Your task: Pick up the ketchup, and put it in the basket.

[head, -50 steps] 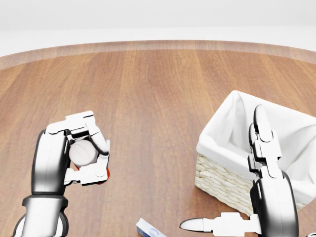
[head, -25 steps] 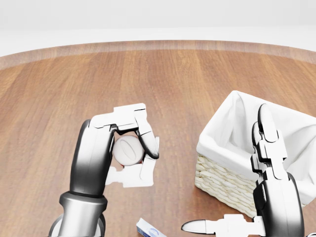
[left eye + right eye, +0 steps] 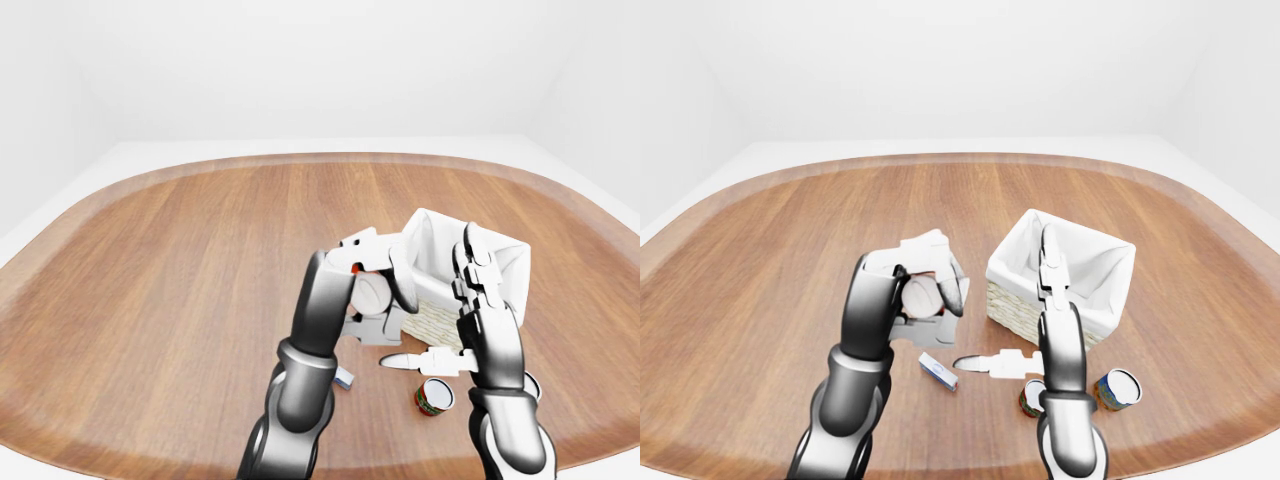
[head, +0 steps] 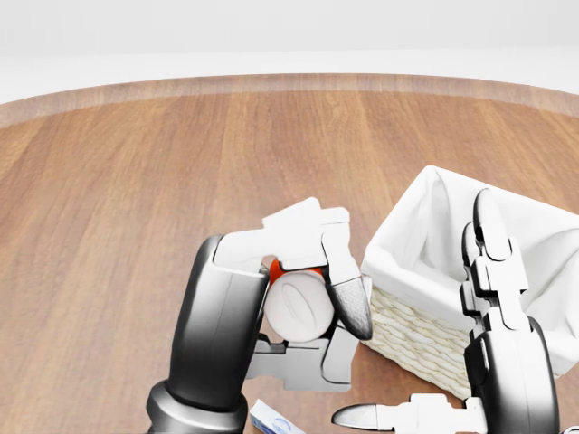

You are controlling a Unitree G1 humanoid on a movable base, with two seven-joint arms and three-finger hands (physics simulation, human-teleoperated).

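Observation:
The ketchup (image 4: 295,306) is a red bottle with a white cap facing the camera, mostly hidden inside my left hand (image 4: 306,294), which is shut on it. The bottle hangs above the wooden table, just left of the basket (image 4: 398,318), a wicker box with a white cloth liner. In the head view the hand's fingertips (image 4: 351,303) nearly reach the basket's left rim. My right hand (image 4: 434,344) stands open at the basket's near side, fingers pointing up and thumb stretched left, holding nothing.
A small blue-and-white box (image 3: 937,370) lies on the table below my left hand. Two cans (image 3: 1033,396) (image 3: 1116,388) lie near my right forearm. The round wooden table (image 3: 160,260) has a raised rim, with white floor beyond.
My left hand has carried the ketchup to the right, from the table's left side up to the basket's left rim. The right hand has barely moved.

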